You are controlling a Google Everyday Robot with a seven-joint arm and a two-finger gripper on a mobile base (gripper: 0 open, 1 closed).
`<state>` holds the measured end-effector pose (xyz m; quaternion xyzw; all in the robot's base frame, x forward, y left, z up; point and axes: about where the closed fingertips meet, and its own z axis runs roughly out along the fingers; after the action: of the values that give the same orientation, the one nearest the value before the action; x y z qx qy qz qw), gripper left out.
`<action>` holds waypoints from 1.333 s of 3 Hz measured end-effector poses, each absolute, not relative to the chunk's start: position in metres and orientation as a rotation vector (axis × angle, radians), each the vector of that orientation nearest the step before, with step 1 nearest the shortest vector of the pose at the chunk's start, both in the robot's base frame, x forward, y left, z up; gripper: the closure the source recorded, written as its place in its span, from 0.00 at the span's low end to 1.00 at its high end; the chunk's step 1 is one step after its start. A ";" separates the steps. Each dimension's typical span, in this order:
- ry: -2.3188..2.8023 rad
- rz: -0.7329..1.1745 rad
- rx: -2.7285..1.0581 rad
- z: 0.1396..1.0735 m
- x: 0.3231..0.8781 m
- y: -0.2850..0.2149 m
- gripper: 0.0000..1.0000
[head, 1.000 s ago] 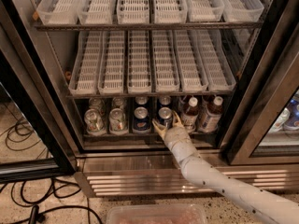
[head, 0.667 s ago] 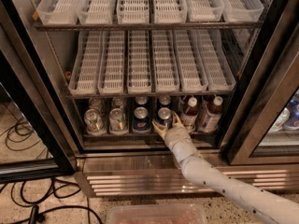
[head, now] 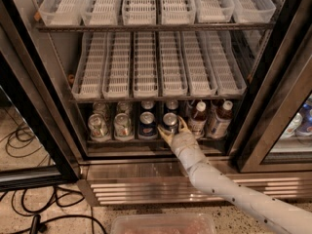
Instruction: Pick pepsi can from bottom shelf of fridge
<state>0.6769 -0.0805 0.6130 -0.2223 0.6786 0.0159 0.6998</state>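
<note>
The fridge (head: 141, 185) stands open in the camera view. Its bottom shelf (head: 122, 141) holds a row of drinks. A dark-blue pepsi can (head: 147, 126) with a silver top and round logo stands in the front row. Right of it stands another dark can (head: 170, 120) with a silver top. My gripper (head: 171, 129) is inside the bottom shelf, right at this second can and against its front and right side. The white arm (head: 219, 186) reaches in from the lower right. More cans stand behind, partly hidden.
Two green-and-silver cans (head: 97, 126) (head: 122, 126) stand left of the pepsi can. Two white-capped bottles (head: 198, 117) (head: 220, 118) stand right of the gripper. White slotted trays (head: 146, 74) fill the shelves above. A plastic container (head: 163, 224) and cables (head: 24, 213) lie on the floor.
</note>
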 end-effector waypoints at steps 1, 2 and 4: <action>1.503 0.078 -0.526 0.628 0.671 -0.068 1.00; 1.519 0.153 -0.546 0.643 0.659 -0.057 1.00; 1.682 0.270 -0.571 0.652 0.616 -0.055 1.00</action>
<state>0.6163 -0.0554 0.6517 -0.2486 0.7323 0.1175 0.6230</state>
